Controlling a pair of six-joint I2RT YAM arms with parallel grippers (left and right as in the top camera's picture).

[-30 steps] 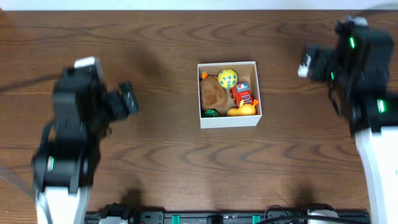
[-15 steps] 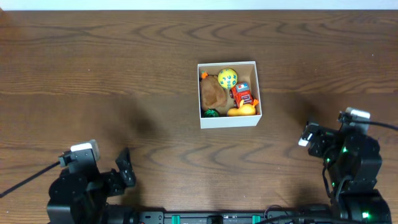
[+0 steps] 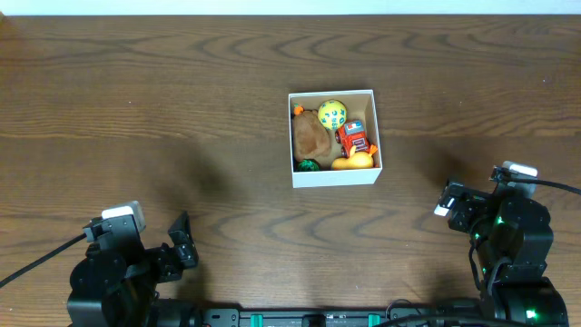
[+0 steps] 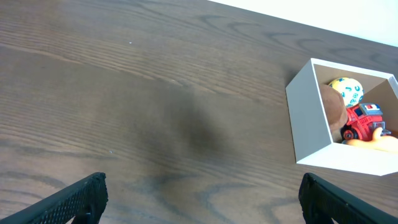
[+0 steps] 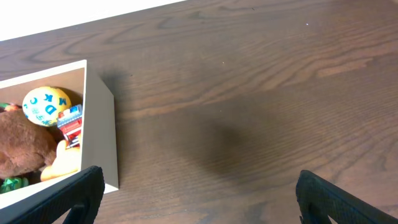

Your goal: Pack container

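Note:
The container [image 3: 335, 174], a small white cardboard box with a tan inside, stands at the table's middle. It holds a brown plush toy [image 3: 311, 136], a yellow ball [image 3: 332, 113], a red toy [image 3: 356, 139], a yellow duck [image 3: 354, 162] and a small green toy [image 3: 308, 164]. It also shows in the left wrist view [image 4: 309, 118] and the right wrist view [image 5: 99, 130]. My left gripper [image 4: 202, 199] is open and empty at the front left. My right gripper [image 5: 196, 196] is open and empty at the front right. Both are far from the container.
The brown wooden table [image 3: 182, 109] carries nothing else in view. A black rail with connectors [image 3: 318, 318] runs along the front edge between the two arm bases.
Both arms have drawn back from the table's sides to the front edge, and have barely moved in the last half second. The container and its toys have not moved.

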